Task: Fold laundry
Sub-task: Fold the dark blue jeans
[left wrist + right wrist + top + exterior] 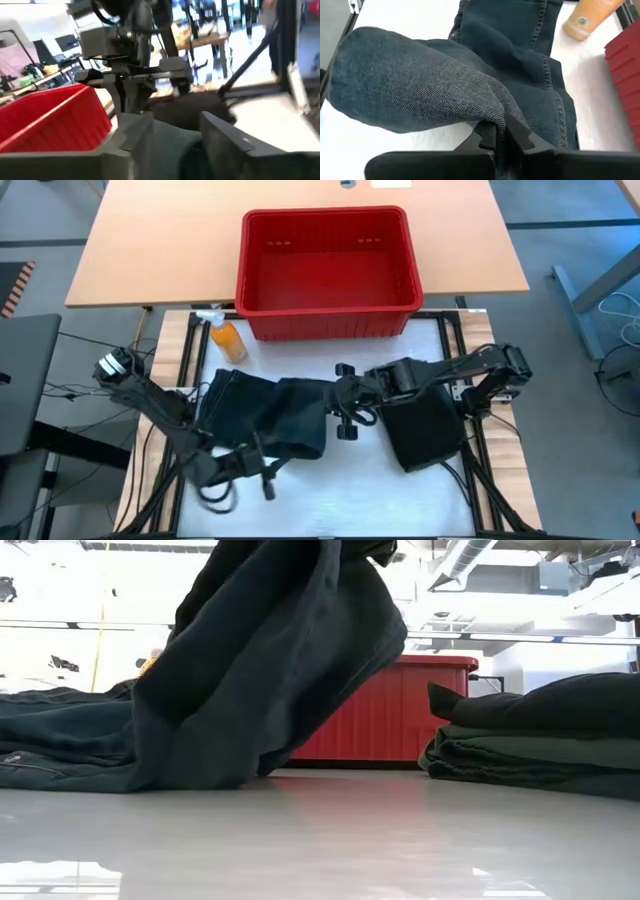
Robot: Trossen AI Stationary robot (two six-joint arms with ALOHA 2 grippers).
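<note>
A dark blue denim garment lies at the table's middle left, and its right part is raised off the table. My right gripper reaches in from the right and is shut on that raised part. A stack of folded dark garments rests flat on the table under the right arm, also seen in the low view. My left gripper hovers open near the table's front left, by the garment's near edge, with its fingers apart and touching nothing. My right gripper pinches a fold of the denim between its two fingers, coming slanting down from the table's right side. The held part is lifted. The cloth drapes down from it, and its left part lies on the table.
A red plastic basket stands at the back centre. An orange bottle stands to the left of the basket's front corner. Bare white tabletop runs along the front.
</note>
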